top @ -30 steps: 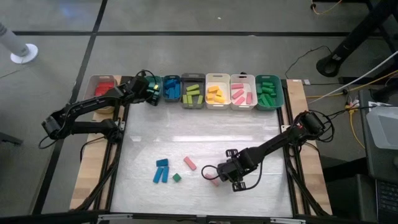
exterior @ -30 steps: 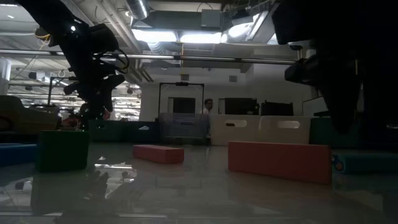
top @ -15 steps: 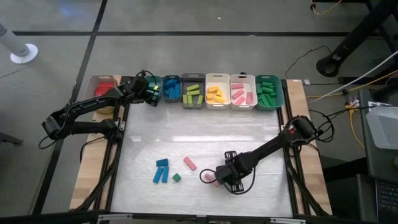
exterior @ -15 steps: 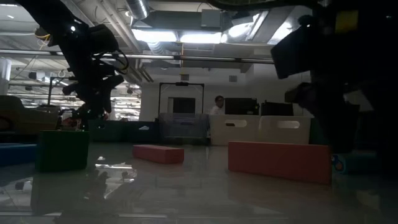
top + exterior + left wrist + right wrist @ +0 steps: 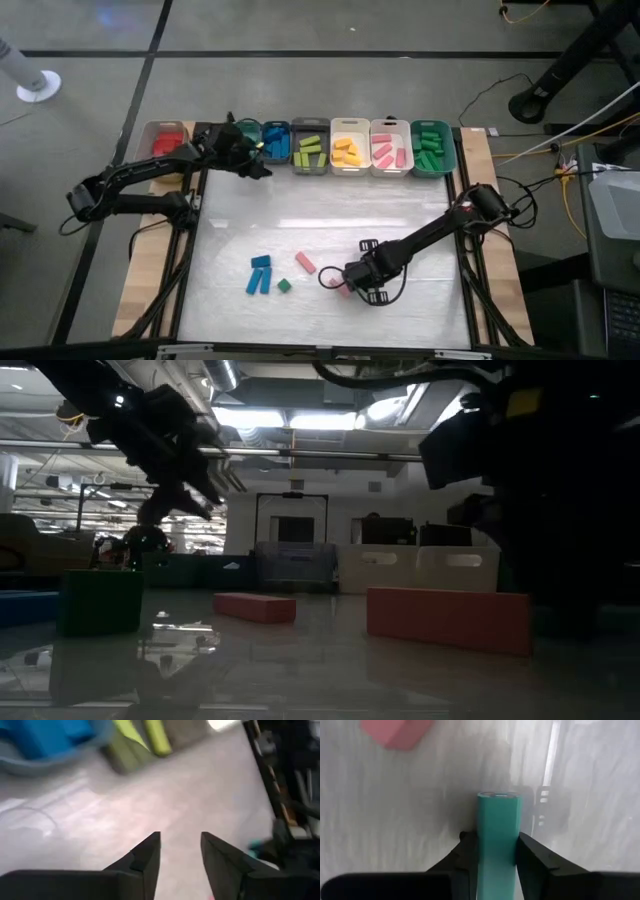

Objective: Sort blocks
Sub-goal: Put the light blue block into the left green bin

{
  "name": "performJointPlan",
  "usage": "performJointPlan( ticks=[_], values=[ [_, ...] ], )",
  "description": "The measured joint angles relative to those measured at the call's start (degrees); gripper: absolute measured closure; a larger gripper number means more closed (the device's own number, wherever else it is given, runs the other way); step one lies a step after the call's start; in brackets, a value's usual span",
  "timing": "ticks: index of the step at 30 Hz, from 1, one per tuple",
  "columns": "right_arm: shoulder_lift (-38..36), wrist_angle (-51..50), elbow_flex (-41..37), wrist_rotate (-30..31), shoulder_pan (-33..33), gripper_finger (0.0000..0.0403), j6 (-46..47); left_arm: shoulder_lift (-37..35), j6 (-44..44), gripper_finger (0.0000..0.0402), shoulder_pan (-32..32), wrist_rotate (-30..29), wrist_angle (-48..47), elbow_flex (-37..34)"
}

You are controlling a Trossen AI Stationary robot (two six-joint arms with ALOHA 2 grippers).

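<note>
Right gripper [image 5: 492,851]: low over the near middle of the bench [image 5: 400,215], jaws closed on a teal bar [image 5: 498,837] that stands between the two fingers; the bar's far end pokes out past the fingertips.
Near it: a pink block [image 5: 395,732] lies on the bench a little beyond the held bar, apart from it. In the high view the gripper [image 5: 352,281] covers only part of a pink block [image 5: 334,284] at its tip.
Left gripper [image 5: 180,845]: up at the far edge of the bench, just in front of the bin row, jaws narrowly apart with nothing between them. High view puts it [image 5: 252,160] by the blue bin [image 5: 275,142] and teal bin [image 5: 308,146].
Loose blocks: blue bars [image 5: 260,274] side by side at near left; small dark green cube [image 5: 284,285] just beside them; second pink bar [image 5: 305,262] between the cube and the right gripper.
Bins, far edge, left to right: red blocks [image 5: 167,143], teal, blue, lime [image 5: 308,150], yellow [image 5: 346,152], pink [image 5: 387,151], green [image 5: 430,148].
Low view: green cube [image 5: 99,600] at left, two red-looking bars [image 5: 254,607] [image 5: 448,619] on the glossy bench; arms are dark shapes overhead.
</note>
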Motion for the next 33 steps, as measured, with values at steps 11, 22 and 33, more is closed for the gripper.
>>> performJointPlan(
  ticks=[11,22,33],
  values=[
    [0.5,5.25,4.94,13.56,-6.25,0.0282,-13.73,0.02,-6.31,0.0273,-18.54,-4.67,5.04,0.0],
    [0.3,22.54,9.97,23.77,-13.63,0.0277,-21.08,0.04,-10.63,0.0273,-29.58,-19.8,7.54,0.0],
    [0.24,34.8,10.15,23.57,-16.61,0.0288,-24.39,0.07,-10.78,0.0273,-32.49,-27.04,11.1,0.0]
  ],
)
